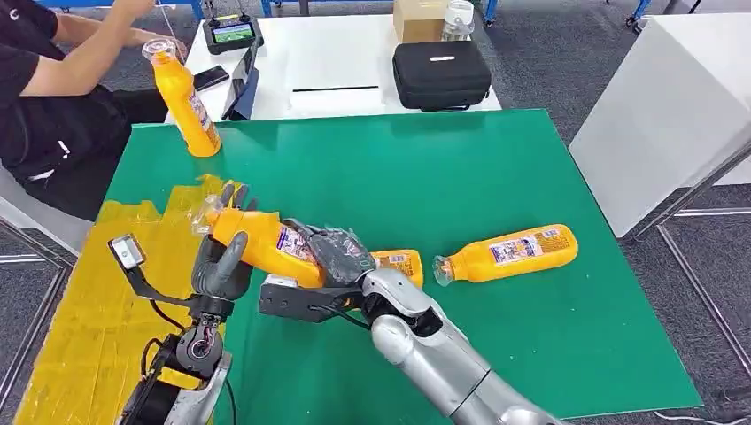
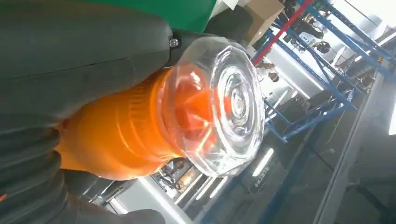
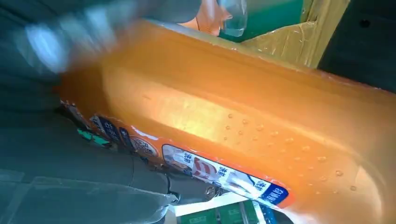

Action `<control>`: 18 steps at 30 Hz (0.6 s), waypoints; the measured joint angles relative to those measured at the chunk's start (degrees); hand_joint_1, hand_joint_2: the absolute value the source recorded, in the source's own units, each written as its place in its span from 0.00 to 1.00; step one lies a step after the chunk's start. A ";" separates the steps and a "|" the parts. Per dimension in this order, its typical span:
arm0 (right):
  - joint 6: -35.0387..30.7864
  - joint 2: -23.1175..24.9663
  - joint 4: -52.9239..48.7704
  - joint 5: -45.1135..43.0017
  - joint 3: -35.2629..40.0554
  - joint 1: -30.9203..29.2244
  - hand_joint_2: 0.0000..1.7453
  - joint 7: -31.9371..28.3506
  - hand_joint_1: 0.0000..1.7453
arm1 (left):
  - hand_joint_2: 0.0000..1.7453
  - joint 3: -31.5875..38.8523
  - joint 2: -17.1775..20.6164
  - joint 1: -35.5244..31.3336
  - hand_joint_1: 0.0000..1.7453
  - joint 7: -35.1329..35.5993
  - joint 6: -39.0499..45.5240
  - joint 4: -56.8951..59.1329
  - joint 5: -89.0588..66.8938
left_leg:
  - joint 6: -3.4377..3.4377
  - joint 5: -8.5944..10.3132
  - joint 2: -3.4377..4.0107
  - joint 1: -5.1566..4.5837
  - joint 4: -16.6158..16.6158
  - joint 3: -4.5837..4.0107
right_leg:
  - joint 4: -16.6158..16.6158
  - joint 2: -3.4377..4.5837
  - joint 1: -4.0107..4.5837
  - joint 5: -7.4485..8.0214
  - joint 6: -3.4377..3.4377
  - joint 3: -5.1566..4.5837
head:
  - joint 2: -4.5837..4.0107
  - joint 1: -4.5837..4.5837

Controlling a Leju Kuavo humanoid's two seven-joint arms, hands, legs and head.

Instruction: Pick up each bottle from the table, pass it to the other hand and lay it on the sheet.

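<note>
Bottle (image 1: pixel 261 243) sits mid-handover, gripped by both the left robot hand (image 1: pixel 221 261) and right robot hand (image 1: pixel 336 257); next, right must release.

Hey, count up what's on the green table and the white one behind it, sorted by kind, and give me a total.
Orange bottles: 4 (one upright under a person's hand, one held between both robot hands, one lying partly hidden behind the right hand, one lying apart)
Black case: 1
Cardboard box: 1
Handheld controller: 1
Phone: 1
Tablet: 1
Clear bottle: 1
Total: 10
</note>
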 measured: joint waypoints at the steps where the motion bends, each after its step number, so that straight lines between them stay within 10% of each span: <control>1: 0.00 0.00 0.00 0.00 0.00 0.00 1.00 0.00 1.00 | 1.00 0.04 0.00 -0.03 0.00 0.00 0.00 0.02 0.00 | 0.00 0.00 0.00 0.00 0.00 0.00 | 0.00 0.00 0.00 0.00 0.00 0.00 | 0.00 0.00; 18: 0.39 2.49 1.10 6.38 4.11 -1.83 1.00 9.73 1.00 | 1.00 2.73 -1.27 -1.98 0.00 5.71 -1.25 1.49 3.34 | 0.00 0.00 0.01 0.00 0.00 0.00 | 0.00 0.02 0.00 0.01 -0.02 -0.08 | 0.00 -0.02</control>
